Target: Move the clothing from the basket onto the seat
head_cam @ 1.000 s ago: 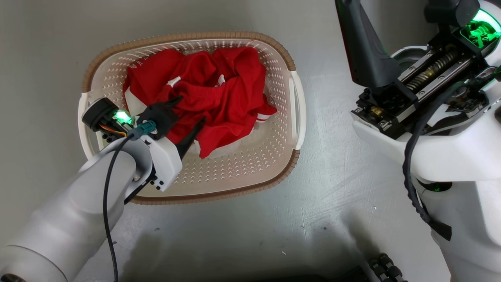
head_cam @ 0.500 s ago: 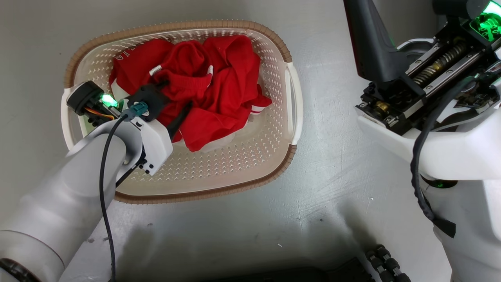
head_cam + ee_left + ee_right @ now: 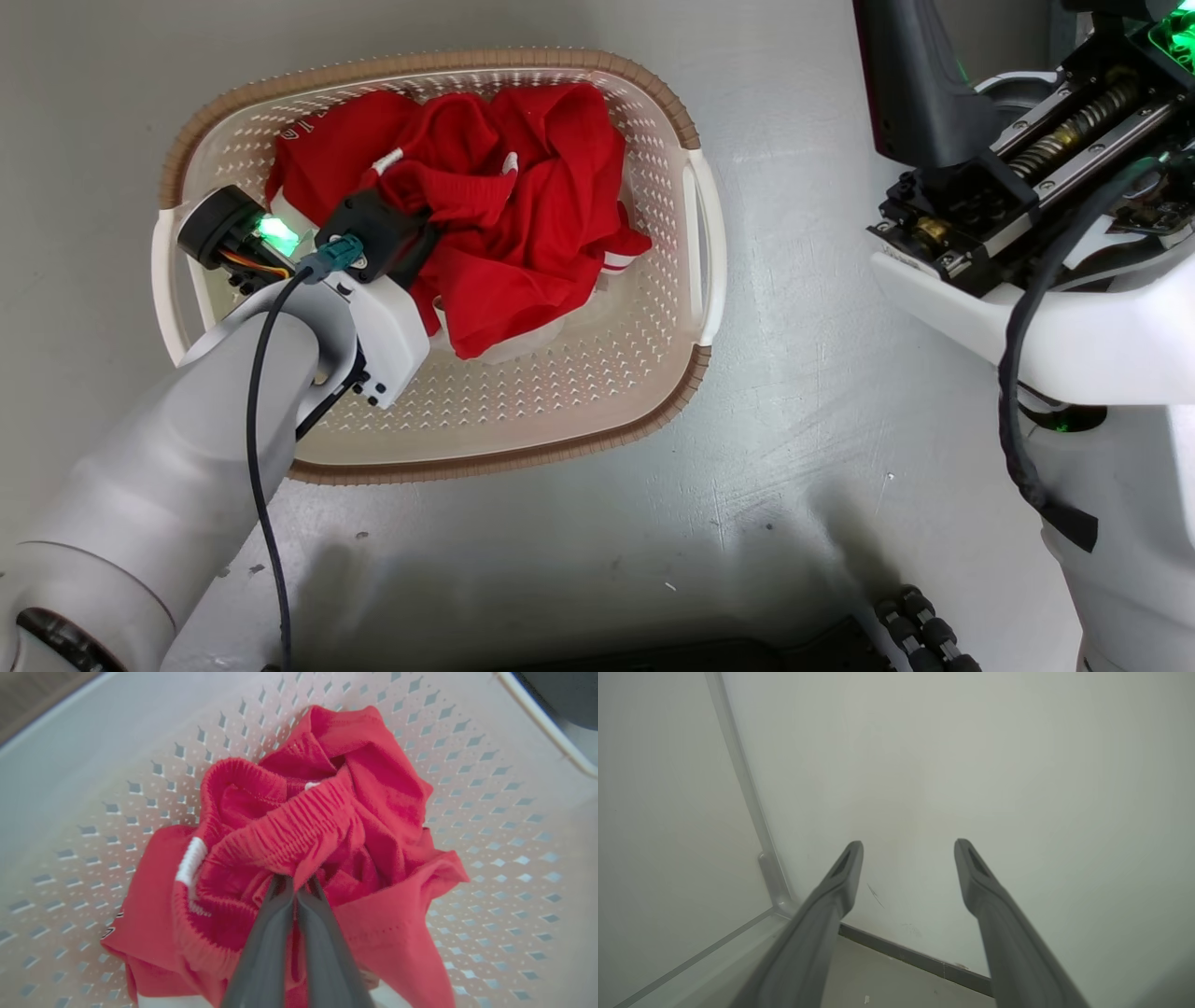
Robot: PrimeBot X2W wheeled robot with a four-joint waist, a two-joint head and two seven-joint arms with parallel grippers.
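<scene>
The clothing (image 3: 523,215) is a crumpled red heap with white trim in the far half of the basket (image 3: 560,401), a cream perforated tub with a brown rim on the grey floor. My left gripper (image 3: 428,235) reaches in from the basket's left side. In the left wrist view its fingers (image 3: 275,933) are pressed together, and the left gripper (image 3: 295,882) is shut on a fold under the red elastic waistband of the clothing (image 3: 373,812). My right gripper (image 3: 908,851) stands open, holds nothing and faces a white wall. The seat is out of view.
My right arm's housing (image 3: 1027,187) and one dark finger (image 3: 920,93) fill the upper right of the head view, away from the basket. Dark ribbed parts (image 3: 920,635) sit at the bottom edge. A dark baseboard (image 3: 924,961) runs under the wall.
My left gripper's fingers have pushed into the red heap and closed on the fabric. The head camera has shifted a little. The right gripper stays open.
</scene>
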